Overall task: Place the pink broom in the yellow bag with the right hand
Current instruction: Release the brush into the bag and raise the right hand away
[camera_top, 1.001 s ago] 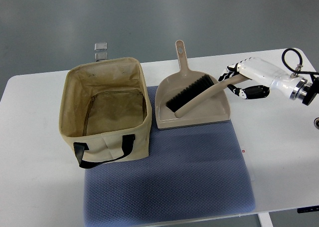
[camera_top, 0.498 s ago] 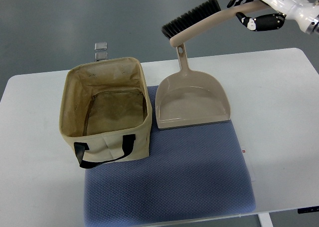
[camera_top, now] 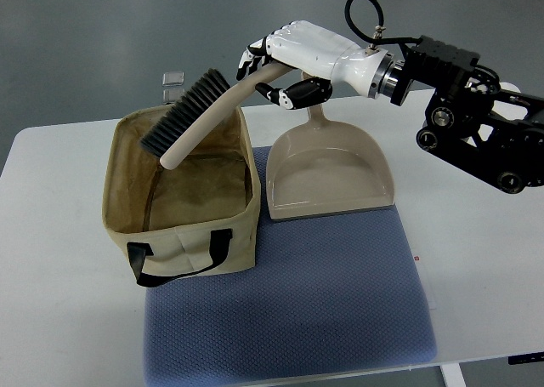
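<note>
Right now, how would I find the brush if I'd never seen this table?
Find the tan fabric bag on the white table. Above its open top, the right robot hand holds a beige brush, the only thing with black bristles.

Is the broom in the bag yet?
Not yet: the broom hangs tilted over the bag, held by the right hand.

Hand-held broom (camera_top: 191, 121) above bag (camera_top: 183, 191)

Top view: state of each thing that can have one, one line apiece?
Right hand: shut on the broom's handle.
Broom: held tilted, brush end over the bag's opening.
Bag: upright, open, nothing inside.
Dustpan: flat, partly on the mat, empty.
Mat: spread flat.
</note>
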Controlling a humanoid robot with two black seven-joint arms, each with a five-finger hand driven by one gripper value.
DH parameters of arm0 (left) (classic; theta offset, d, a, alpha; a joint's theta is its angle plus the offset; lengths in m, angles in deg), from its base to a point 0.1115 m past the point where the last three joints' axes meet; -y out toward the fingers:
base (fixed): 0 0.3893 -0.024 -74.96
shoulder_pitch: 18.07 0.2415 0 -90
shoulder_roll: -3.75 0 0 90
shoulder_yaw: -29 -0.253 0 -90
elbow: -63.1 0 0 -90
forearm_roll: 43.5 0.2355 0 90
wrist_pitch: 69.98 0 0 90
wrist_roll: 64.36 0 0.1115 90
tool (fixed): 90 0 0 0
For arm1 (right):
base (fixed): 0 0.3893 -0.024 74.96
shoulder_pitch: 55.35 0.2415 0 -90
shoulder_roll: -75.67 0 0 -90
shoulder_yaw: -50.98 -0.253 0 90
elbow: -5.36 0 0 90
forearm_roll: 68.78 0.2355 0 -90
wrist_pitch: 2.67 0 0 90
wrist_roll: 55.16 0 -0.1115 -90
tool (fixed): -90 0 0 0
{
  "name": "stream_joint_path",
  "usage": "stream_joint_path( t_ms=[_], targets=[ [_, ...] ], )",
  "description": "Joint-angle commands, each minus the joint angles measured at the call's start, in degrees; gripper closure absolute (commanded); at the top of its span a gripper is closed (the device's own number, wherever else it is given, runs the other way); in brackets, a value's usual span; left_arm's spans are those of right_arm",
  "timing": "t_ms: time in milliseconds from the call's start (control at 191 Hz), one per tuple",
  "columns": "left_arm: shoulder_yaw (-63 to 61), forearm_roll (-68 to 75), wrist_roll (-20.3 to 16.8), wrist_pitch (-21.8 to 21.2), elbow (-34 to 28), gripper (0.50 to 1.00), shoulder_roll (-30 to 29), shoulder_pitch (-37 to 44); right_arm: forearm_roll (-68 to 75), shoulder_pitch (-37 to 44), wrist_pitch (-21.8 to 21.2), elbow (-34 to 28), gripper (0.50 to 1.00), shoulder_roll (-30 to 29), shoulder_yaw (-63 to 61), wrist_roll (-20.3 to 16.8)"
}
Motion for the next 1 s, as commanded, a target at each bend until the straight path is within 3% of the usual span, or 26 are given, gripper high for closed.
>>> stream_joint_path(
  t_ms=[0,16,47,79,105,131,487,718,996],
  targets=[
    [0.0,0.0,0.0,0.0,0.0,0.500,0.0,0.0,-0.2,-0.5,0.6,0.5,0.863,-0.8,0.5,0.1],
    [0.0,0.0,0.0,0.0,0.0,0.500,0.0,0.0,-0.2,-0.5,0.6,0.6,0.818,-0.8,0.4,0.1],
    [0.0,0.0,0.0,0.0,0.0,0.500,0.0,0.0,-0.2,-0.5,0.6,0.6,0.781,-0.8,0.4,0.1],
    [0.0,0.0,0.0,0.0,0.0,0.500,0.0,0.0,-0.1,-0.5,0.6,0.6,0.703,-0.8,0.3,0.1],
    [0.0,0.0,0.0,0.0,0.0,0.500,0.0,0.0,0.2,-0.5,0.6,0.6,0.605,-0.8,0.1,0.1],
    [0.0,0.0,0.0,0.0,0.0,0.500,0.0,0.0,0.4,-0.5,0.6,0.6,0.568,-0.7,0.0,0.2],
    [0.0,0.0,0.0,0.0,0.0,0.500,0.0,0.0,4.6,-3.5,2.0,-0.2,0.570,0.1,-3.3,0.2],
    [0.0,0.0,0.0,0.0,0.0,0.500,0.0,0.0,24.5,-9.2,2.1,-0.2,0.570,3.2,-11.6,-0.4],
    [0.0,0.0,0.0,0.0,0.0,0.500,0.0,0.0,51.2,-18.9,2.4,1.7,0.570,4.4,-26.2,-6.7]
  ],
)
